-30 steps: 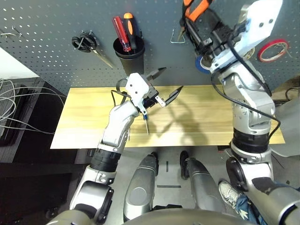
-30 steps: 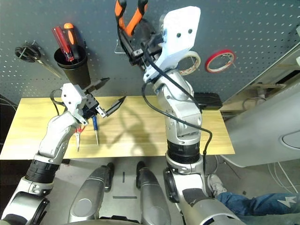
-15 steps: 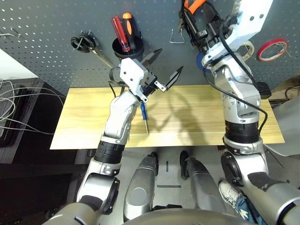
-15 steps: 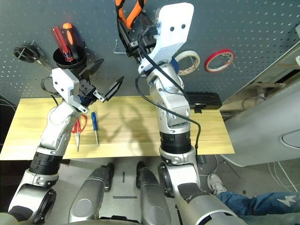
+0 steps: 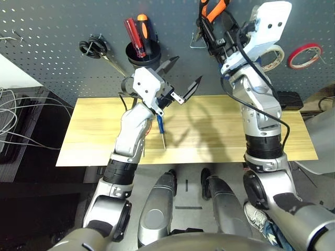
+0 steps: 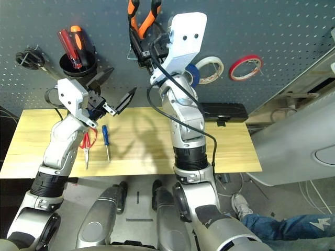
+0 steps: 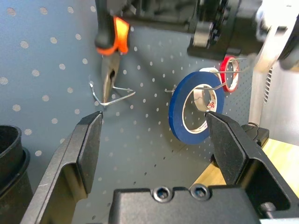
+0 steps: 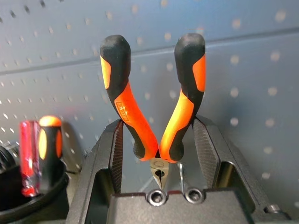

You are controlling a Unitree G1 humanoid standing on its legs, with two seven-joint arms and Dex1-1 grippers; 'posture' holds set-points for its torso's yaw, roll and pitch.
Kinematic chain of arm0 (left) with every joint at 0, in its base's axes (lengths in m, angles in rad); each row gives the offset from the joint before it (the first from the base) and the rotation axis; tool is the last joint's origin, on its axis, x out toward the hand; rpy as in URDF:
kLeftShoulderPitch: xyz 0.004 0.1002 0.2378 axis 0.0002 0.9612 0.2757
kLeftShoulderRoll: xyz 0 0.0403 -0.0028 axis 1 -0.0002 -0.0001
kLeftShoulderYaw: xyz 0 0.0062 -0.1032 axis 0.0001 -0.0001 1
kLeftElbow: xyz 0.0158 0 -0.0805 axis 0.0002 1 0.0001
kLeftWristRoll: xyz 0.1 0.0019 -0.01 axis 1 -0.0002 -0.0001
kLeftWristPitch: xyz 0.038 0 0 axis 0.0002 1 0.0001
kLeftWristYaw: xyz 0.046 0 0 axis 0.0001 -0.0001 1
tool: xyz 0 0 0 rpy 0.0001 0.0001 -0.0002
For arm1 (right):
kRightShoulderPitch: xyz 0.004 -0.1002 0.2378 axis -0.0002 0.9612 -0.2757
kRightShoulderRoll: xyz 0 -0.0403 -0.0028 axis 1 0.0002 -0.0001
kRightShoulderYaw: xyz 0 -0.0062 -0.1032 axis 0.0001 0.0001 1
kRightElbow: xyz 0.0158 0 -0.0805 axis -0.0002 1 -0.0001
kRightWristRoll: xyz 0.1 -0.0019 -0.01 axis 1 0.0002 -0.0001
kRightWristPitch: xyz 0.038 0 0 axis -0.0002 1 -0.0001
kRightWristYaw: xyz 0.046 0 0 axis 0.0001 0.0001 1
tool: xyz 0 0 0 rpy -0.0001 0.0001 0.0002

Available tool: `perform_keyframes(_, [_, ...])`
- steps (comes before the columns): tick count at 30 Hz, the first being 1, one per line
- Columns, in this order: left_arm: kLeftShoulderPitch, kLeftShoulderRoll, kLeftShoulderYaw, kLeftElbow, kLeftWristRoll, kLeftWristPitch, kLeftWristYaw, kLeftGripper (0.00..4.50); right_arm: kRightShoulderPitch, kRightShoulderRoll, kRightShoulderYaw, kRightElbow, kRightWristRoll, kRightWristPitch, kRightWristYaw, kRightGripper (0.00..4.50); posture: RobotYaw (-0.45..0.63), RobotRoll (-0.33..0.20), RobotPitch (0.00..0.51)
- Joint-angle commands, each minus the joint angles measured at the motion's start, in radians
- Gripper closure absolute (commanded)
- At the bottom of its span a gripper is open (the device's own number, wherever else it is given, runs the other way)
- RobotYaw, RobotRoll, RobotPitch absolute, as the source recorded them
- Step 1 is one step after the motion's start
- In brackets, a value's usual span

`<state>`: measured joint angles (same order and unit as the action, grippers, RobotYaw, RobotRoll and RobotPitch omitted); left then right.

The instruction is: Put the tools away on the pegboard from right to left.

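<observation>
Holding the pliers at the pegboard hook, right pincer pinches them; left pincer spread.

A pale wooden worktop is lying flat against the foot of the pegboard. Two tools are lying on its left part: red-handled scissors, blades pointing toward the near edge, and, just beside them on their right, a slim blue-handled screwdriver, tip toward the near edge. The two are lying apart, not touching.
</observation>
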<state>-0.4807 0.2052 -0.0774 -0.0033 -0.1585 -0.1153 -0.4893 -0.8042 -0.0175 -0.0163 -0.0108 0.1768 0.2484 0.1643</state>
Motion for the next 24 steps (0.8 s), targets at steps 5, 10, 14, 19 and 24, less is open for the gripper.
perform_keyframes(5, [0.019,0.001,-0.017,-0.006,0.015,0.0,-0.002,0.0,-0.014,0.028,0.015,0.086,-0.023,0.0,-0.031,2.01,0.2,0.0,0.279])
perform_keyframes(10, [0.024,0.003,-0.02,-0.006,0.017,-0.002,-0.005,0.0,-0.01,0.025,0.021,0.083,-0.022,0.015,-0.017,1.02,0.19,0.0,0.277])
perform_keyframes(14, [0.029,0.005,-0.024,0.005,0.02,-0.006,-0.008,0.0,0.016,0.008,0.022,0.031,-0.019,0.02,0.0,0.03,0.19,0.0,0.275])
perform_keyframes(19, [0.043,0.017,-0.042,0.021,0.031,-0.002,-0.023,0.0,0.138,-0.056,0.031,-0.158,-0.018,0.019,0.045,0.03,0.18,0.0,0.277])
perform_keyframes(24, [0.061,0.029,-0.062,0.046,0.041,0.015,-0.051,0.0,0.265,-0.145,0.053,-0.288,-0.026,-0.014,0.115,0.03,0.16,0.0,0.28])
